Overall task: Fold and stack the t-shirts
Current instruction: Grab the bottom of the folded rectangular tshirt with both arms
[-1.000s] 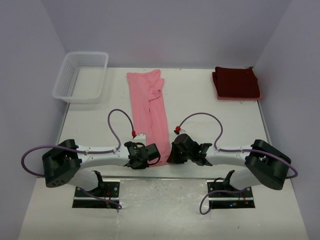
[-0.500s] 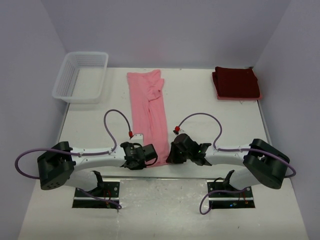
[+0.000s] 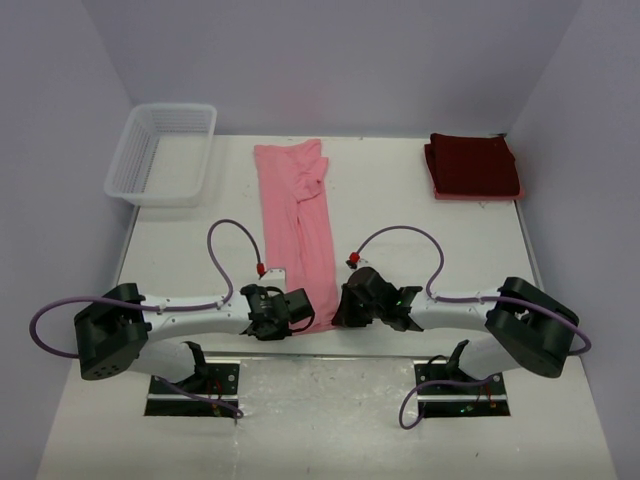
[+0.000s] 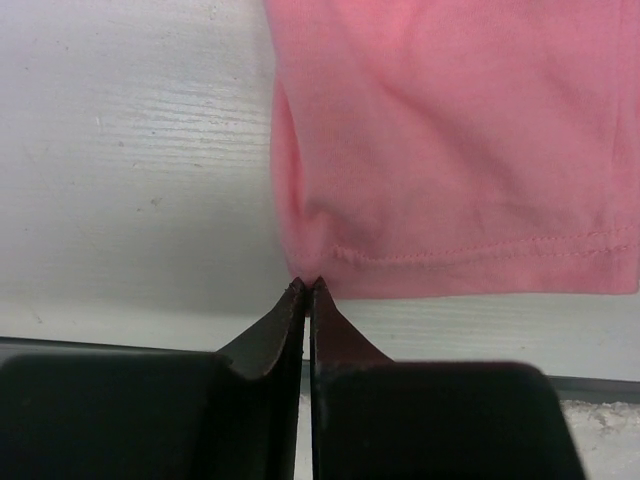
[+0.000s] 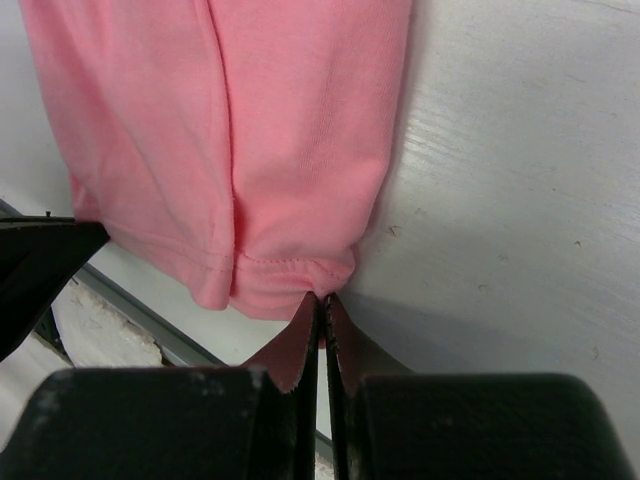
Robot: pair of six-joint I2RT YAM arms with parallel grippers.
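Left wrist: jaws pinch pink t-shirt (image 4: 450, 150).

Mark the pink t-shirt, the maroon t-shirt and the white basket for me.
pink t-shirt (image 3: 295, 230): top external view, middle of its long folded strip.
maroon t-shirt (image 3: 472, 164): top external view, centre of its folded top face.
white basket (image 3: 155, 197): top external view, its near wall.

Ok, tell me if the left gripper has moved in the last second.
Yes, slightly: against the basket, the left gripper has slid left and a little toward the near edge, shut on the pink shirt.
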